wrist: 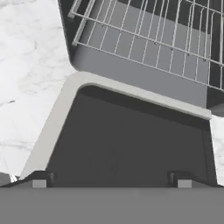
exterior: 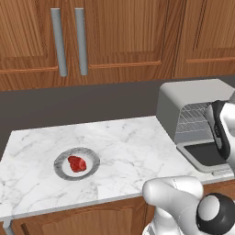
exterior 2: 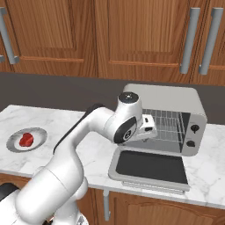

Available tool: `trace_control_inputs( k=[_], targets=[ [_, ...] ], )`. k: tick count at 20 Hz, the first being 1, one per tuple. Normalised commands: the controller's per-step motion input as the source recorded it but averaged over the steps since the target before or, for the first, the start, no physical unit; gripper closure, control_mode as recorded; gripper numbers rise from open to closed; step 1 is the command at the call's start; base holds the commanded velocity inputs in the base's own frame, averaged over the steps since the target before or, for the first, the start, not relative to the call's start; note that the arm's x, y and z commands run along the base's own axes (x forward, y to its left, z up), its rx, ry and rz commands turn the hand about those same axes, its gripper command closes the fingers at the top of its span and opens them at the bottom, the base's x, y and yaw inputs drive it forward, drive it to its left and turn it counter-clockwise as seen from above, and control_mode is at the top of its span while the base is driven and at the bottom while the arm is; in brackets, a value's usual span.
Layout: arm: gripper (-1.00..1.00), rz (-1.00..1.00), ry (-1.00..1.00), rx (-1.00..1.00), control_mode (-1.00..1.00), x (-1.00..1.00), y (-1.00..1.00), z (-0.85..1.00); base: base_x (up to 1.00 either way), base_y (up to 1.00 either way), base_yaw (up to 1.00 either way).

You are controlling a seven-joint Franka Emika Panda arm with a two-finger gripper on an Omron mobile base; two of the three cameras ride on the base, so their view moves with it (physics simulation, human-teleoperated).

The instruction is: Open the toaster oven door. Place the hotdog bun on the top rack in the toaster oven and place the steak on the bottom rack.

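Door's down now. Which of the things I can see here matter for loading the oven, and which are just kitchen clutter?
For the job:
toaster oven
toaster oven door, lying open
wire racks
steak
end effector, open

Just there:
plate under the steak
counter
wall cabinets

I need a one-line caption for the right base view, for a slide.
White robot arm's open gripper above the folded-down dark-glass toaster oven door; red raw steak on a grey plate.

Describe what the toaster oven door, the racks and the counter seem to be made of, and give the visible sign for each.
Toaster oven door: likely a metal or plastic frame, matte light grey, around a dark, smooth pane that looks like glass.
Racks: probably metal wire, as thin silvery bars form a grid.
Counter: looks like polished marble, white with grey veins.
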Motion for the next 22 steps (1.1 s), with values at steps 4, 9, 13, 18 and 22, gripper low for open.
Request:
trace_control_inputs(
  k=[4, 9, 13, 18, 22],
  targets=[
    [-1.0, 0.11, -0.31, 0.0, -1.0, 0.1, -0.2, 0.0, 0.0, 0.0, 0.0],
    [-1.0, 0.06, -0.32, 0.05, -1.0, 0.11, -0.2, -0.05, 0.0, 0.0, 0.0],
    [-1.0, 0.1, -0.12, 0.29, -1.0, 0.15, -0.24, -0.03, 0.0, 0.0, 0.0],
    [-1.0, 0.16, -0.02, 0.4, -1.0, 0.22, -0.31, -0.01, 0.0, 0.0, 0.0],
    [-1.0, 0.15, -0.04, 0.22, -1.0, 0.21, -0.16, 0.0, 0.0, 0.0, 0.0]
  ],
)
